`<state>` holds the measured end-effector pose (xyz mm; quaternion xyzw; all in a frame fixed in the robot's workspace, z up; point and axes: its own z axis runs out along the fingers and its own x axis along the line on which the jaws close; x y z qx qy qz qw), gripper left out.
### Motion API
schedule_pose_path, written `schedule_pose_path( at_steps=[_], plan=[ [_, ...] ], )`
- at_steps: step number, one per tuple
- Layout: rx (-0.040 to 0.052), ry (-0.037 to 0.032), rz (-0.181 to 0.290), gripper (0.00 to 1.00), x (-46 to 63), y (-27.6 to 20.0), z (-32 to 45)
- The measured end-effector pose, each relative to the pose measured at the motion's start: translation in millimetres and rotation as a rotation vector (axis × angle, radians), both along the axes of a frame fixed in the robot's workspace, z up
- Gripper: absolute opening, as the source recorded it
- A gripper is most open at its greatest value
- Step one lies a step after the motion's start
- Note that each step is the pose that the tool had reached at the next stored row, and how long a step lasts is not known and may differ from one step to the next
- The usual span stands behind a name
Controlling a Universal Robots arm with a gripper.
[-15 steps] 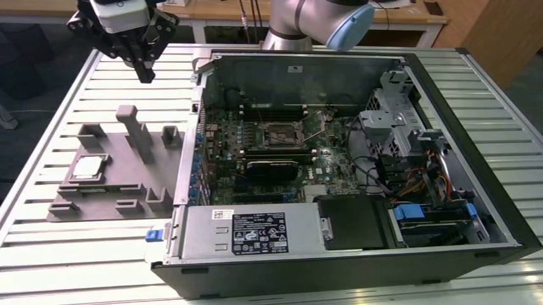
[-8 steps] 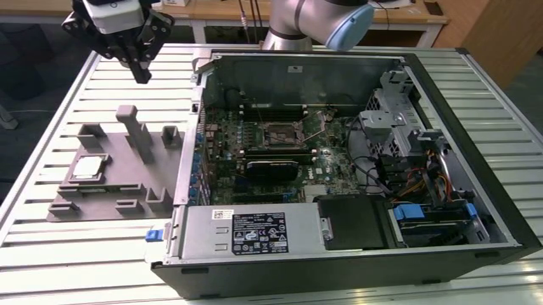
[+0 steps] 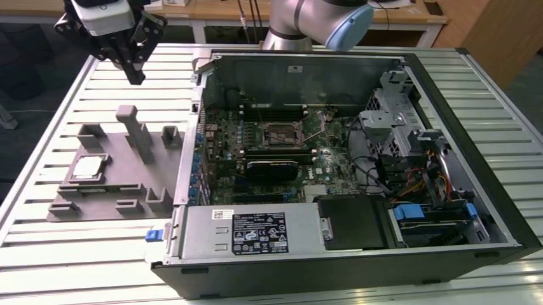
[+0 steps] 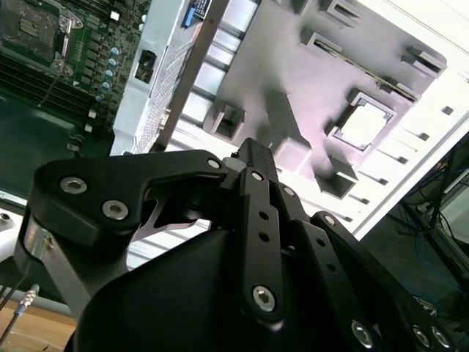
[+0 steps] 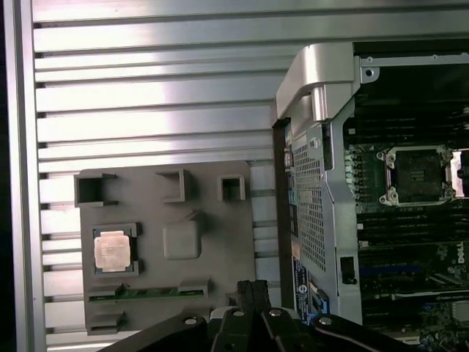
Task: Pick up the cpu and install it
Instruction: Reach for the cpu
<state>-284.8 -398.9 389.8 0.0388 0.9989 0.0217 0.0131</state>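
Bright, even light; glare washes out the table slats.

Grey fixture [image 3: 95, 198] beside open computer case [image 3: 297, 79] (on slatted table [image 3: 68, 254]).

The cpu [image 3: 88, 168], a flat square chip with a shiny silver top, is lying face-up in a square recess of the grey fixture [image 3: 110, 194], sitting at nine o'clock from the open computer case [image 3: 297, 76].
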Motion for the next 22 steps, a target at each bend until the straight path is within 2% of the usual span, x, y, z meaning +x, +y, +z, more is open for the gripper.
schedule_pose_path(
  at_steps=[22],
  plan=[
    [0.0, 0.0, 0.0, 0.11, -25.3, 0.0, -5.3]
  ],
)
